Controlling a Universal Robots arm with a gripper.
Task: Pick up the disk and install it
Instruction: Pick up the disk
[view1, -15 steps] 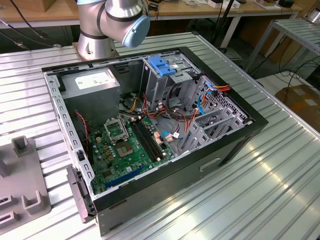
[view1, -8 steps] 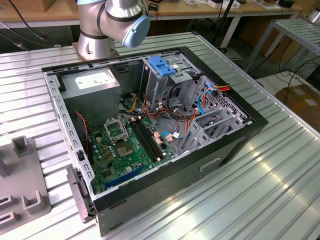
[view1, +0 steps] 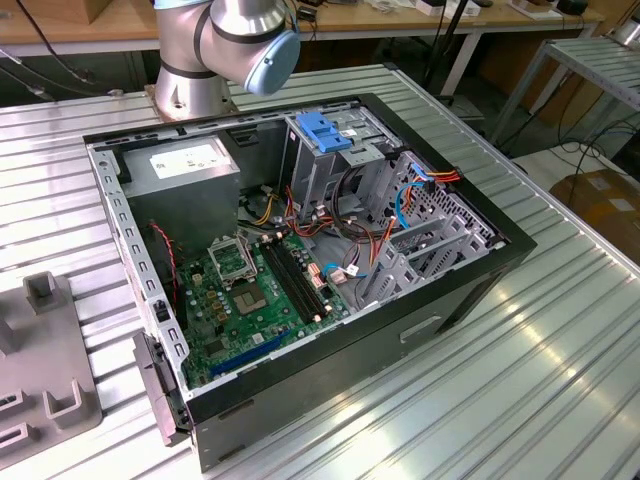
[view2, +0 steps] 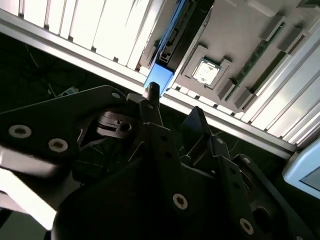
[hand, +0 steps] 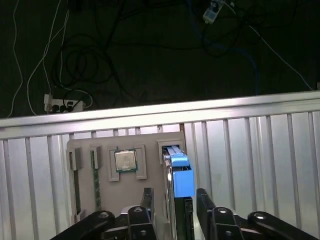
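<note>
The disk (hand: 180, 172) stands on edge in a slot of a grey holder tray (hand: 150, 140), its blue rail end facing up. In the second wrist view the disk (view2: 161, 79) shows as a dark slab with a blue end. My gripper (hand: 175, 197) hangs just above it, open, with one black finger (hand: 148, 199) on each side of the disk and a small gap on both sides. The same gripper (view2: 175, 107) appears in the second wrist view, its fingertips (view2: 152, 95) close to the blue end. Nothing is held.
The tray also carries a square processor chip (hand: 125, 161) and a memory stick (hand: 93, 175). An open computer case (view1: 300, 250) lies on the slatted metal table (view1: 520, 380), with a blue latch (view1: 325, 130) on its drive cage. The table edge (hand: 160, 112) and floor cables lie beyond the tray.
</note>
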